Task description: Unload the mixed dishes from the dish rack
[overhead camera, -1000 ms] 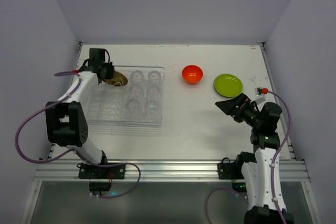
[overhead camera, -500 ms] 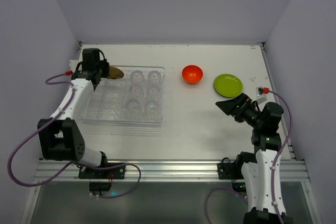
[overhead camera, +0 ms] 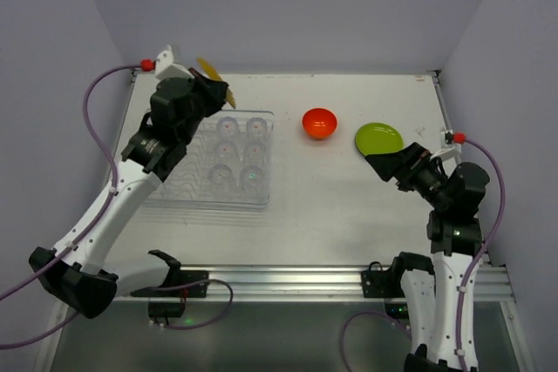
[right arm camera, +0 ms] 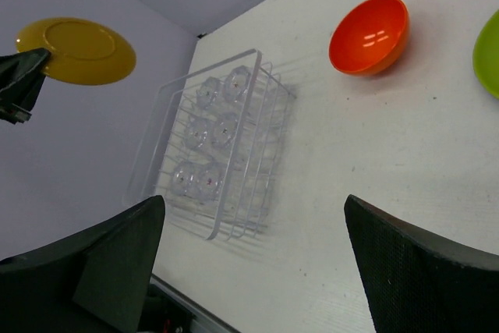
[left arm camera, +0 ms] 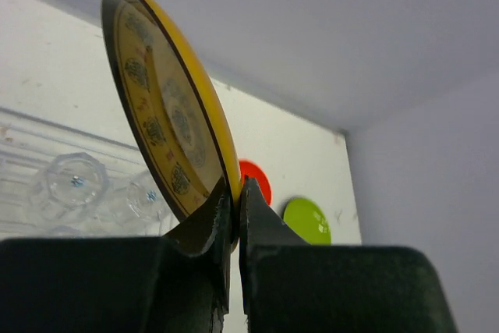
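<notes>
Left wrist view: we see the left gripper clamping the round yellow patterned plate, edge-up above it; right gripper gapes wide.

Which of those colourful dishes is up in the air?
The yellow plate, pinched at its rim by the left claw; the orange bowl and green plate lie on the table.

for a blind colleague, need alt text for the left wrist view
The left end effector grips a patterned yellow plate by its rim, held on edge. Behind it are the rack with glasses, an orange bowl and a green plate.
</notes>
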`<state>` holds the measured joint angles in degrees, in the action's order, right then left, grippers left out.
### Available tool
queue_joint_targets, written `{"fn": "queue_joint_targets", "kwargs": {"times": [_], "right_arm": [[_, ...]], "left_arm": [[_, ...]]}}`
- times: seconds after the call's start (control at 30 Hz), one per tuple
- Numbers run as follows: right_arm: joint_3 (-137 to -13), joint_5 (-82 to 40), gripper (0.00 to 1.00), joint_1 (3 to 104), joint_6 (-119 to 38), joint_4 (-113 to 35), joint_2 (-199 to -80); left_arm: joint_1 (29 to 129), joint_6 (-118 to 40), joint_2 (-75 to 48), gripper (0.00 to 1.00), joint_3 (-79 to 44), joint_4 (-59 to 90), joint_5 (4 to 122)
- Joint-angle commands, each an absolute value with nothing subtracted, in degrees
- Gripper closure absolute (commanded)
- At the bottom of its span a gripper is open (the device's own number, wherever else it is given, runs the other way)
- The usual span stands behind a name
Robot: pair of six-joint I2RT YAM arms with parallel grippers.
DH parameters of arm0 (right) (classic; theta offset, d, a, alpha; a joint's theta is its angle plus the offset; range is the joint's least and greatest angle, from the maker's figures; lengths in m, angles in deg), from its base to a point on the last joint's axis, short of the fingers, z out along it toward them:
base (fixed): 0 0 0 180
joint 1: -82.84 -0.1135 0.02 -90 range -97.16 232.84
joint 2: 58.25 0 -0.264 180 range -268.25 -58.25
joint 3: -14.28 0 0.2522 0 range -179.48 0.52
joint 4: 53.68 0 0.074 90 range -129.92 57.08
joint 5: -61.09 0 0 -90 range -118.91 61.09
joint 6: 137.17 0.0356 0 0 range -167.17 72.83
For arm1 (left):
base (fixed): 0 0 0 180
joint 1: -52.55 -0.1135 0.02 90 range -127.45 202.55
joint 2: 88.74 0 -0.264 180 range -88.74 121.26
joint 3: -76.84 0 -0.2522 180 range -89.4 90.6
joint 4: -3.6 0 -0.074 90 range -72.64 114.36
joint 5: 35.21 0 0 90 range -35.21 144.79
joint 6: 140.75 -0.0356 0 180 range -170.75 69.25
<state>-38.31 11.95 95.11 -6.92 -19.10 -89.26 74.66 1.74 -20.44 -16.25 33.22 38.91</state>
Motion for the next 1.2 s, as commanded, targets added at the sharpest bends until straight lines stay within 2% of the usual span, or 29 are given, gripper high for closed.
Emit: {"fn": "queue_joint_targets", "kwargs": {"times": [0.0, 0.03, 0.13, 0.23, 0.27, 0.4, 0.47, 0.57, 0.67, 0.8, 0.87, 1.17], "right_arm": [[-42.37, 10.73, 0.01, 95.05, -5.33, -18.03, -88.14], [-43.33, 10.90, 0.01, 95.05, -4.64, -18.03, -88.57], [-44.57, 16.07, 0.01, 95.05, -2.62, -21.53, -92.96], [-47.02, 23.73, 0.01, 94.53, -0.59, -24.01, -99.88], [-47.73, 23.65, 0.01, 93.83, -0.59, -23.92, -101.04], [-51.42, 15.94, 0.01, 84.71, -3.21, -20.51, -104.39], [-51.34, 13.99, 0.01, 83.28, -4.01, -19.97, -105.62], [-50.55, 13.19, 0.01, 80.47, -4.89, -19.88, -106.15], [-54.84, 7.76, 0.03, 74.42, -11.47, -12.43, -108.86], [-55.83, 1.07, 0.12, 69.05, -15.78, -6.09, -109.32], [-54.60, -0.51, 0.20, 68.51, -16.75, -5.47, -108.79], [-50.37, 1.23, 0.50, 64.91, -19.39, -7.30, -111.16]], "left_arm": [[86.36, -25.05, -22.38, 1.00, -13.37, 30.19, 38.98], [93.18, -32.39, -21.77, 1.00, -13.11, 32.37, 38.45], [105.14, -43.40, -17.66, 1.00, -9.16, 41.74, 32.57], [113.24, -50.36, -13.08, 1.00, -4.94, 51.24, 27.55], [115.72, -52.57, -12.19, 1.00, -4.58, 52.85, 22.15], [127.94, -63.11, -9.55, 1.00, -10.35, 54.19, 5.43], [133.13, -65.85, -7.01, 1.00, -12.31, 53.57, -0.81], [137.36, -72.00, -4.37, 1.00, -15.82, 52.09, -5.04], [139.38, -81.57, -3.31, 1.00, -20.21, 46.73, -4.20], [141.58, -92.47, -3.04, 1.00, -25.14, 35.14, -5.77], [142.11, -94.25, -3.22, 1.00, -26.54, 33.89, -4.98], [144.22, -103.13, -5.15, 1.00, -33.05, 23.52, -3.57]]}}
